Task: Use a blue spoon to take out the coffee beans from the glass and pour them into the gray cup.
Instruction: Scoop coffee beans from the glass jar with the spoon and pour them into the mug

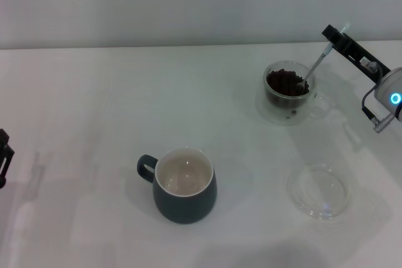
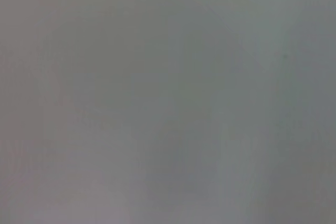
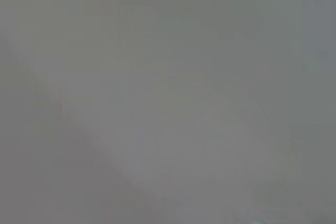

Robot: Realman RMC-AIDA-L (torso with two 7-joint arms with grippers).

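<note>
In the head view, the clear glass (image 1: 290, 94) stands at the back right of the white table, filled with dark coffee beans (image 1: 287, 83). The blue spoon (image 1: 316, 66) leans into it, bowl down among the beans, handle rising up and to the right. My right gripper (image 1: 331, 36) is shut on the top of the spoon's handle, just right of and above the glass. The gray cup (image 1: 184, 184) stands front centre, its off-white inside bare, handle to the left. My left gripper (image 1: 3, 155) shows only as a dark piece at the left edge. Both wrist views show plain grey.
A flat clear glass saucer (image 1: 319, 191) lies on the table at the front right, between the glass and the near edge. A pale wall runs along the back of the table (image 1: 94, 105).
</note>
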